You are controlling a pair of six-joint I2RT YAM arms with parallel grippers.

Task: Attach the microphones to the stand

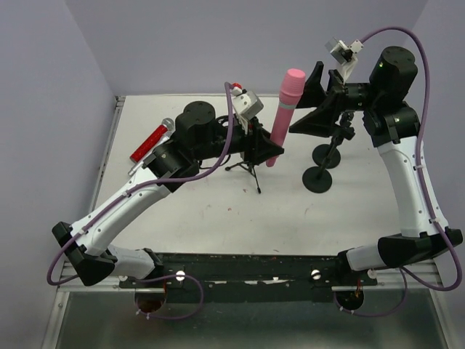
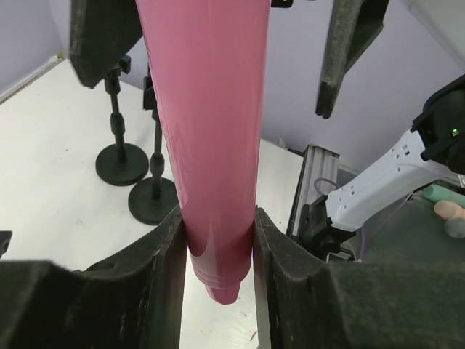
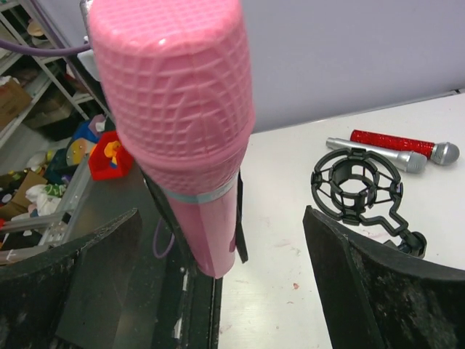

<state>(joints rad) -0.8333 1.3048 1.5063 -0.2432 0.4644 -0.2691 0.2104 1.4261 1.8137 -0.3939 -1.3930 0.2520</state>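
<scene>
Jaws of the left gripper [image 1: 265,149] were clamped narrow on the lower body of the all-pink plastic stick microphone [image 1: 283,116], holding it upright over the white table [image 1: 218,211], and the right gripper [image 1: 305,102] stood wide open around its upper half, not touching! Far left, the glossy red microphone with a silver mesh head [image 1: 150,143] lay flat; two black round-base stands [image 1: 323,178] waited right of centre. On to the left wrist: the left gripper [image 2: 218,247] pinched the pink shaft [image 2: 211,131], butt end poking out below, the right gripper's fingers [image 2: 349,51] apart on either side above. From the right wrist: the right gripper [image 3: 218,291] gaped around the pink grille head [image 3: 174,94]; beyond lay the red microphone [image 3: 403,143] touching the silver-grey microphone [image 3: 374,154], just beside a black ring-shaped shock-mount stand [image 3: 357,190].
</scene>
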